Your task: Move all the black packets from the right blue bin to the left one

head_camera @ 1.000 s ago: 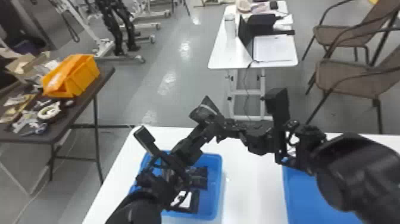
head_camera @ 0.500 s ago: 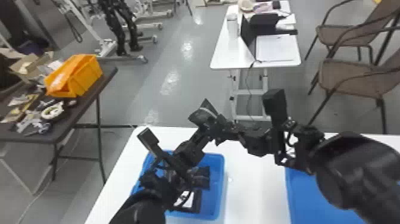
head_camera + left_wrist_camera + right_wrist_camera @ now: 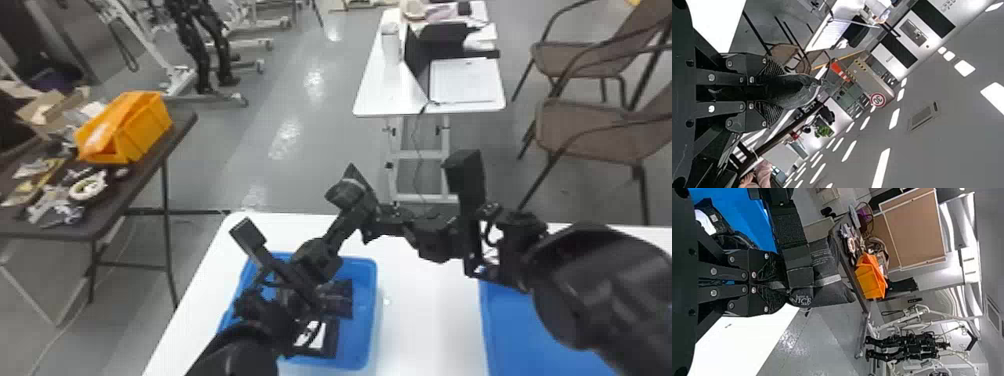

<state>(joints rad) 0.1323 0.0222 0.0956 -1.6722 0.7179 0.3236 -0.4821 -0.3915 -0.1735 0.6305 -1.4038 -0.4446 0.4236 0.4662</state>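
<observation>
The room was brightly lit from overhead: in the left wrist view, long pale lamps (image 3: 881, 168) glowed in rows across the grey ceiling (image 3: 946, 149), burnt to plain white. In the head view, lamplight broke into glaring patches on the floor (image 3: 250, 150), and the white tabletop (image 3: 425, 310) bounced back a soft, even brightness. The right wrist view showed that same surface blown out, while rippled highlights ran down the shiny wall panels (image 3: 948, 301). The right arm (image 3: 600, 290) sank into near-black, its darker parts merging together.
</observation>
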